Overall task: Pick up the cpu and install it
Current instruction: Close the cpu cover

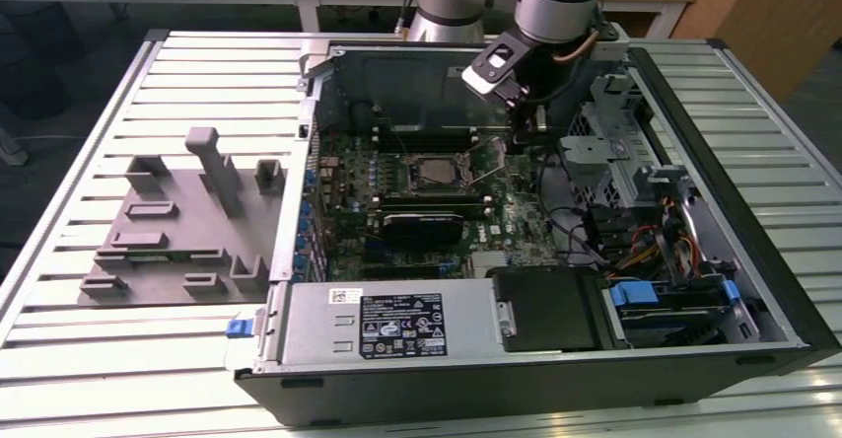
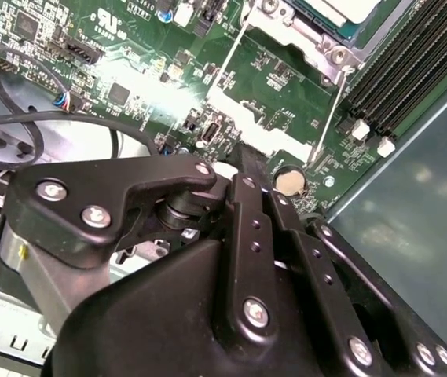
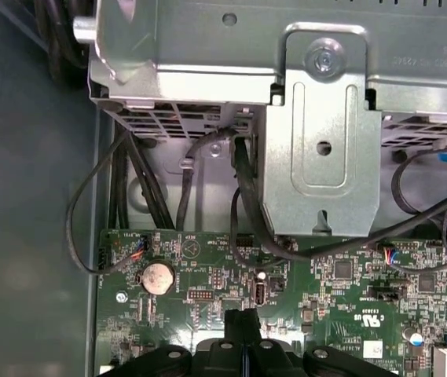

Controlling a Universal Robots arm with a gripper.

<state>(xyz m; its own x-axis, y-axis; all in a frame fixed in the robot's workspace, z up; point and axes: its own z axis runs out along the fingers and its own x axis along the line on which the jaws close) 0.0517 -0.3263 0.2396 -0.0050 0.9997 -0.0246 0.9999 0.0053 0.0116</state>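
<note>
The cpu is a pale silver square lying in the black socket frame in the middle of the green motherboard. In the second wrist view a corner of the cpu shows inside the metal frame, with thin wire levers running beside it. My gripper hangs inside the open computer case, to the exterior view's right of the socket and apart from it. In both wrist views the gripper has its black fingers pressed together with nothing between them, just above the board near a coin cell.
A grey moulded fixture tray sits on the slatted table at the exterior view's left. A metal drive cage and black cables crowd the case beside the gripper. The power supply fills the near side. Memory slots flank the socket.
</note>
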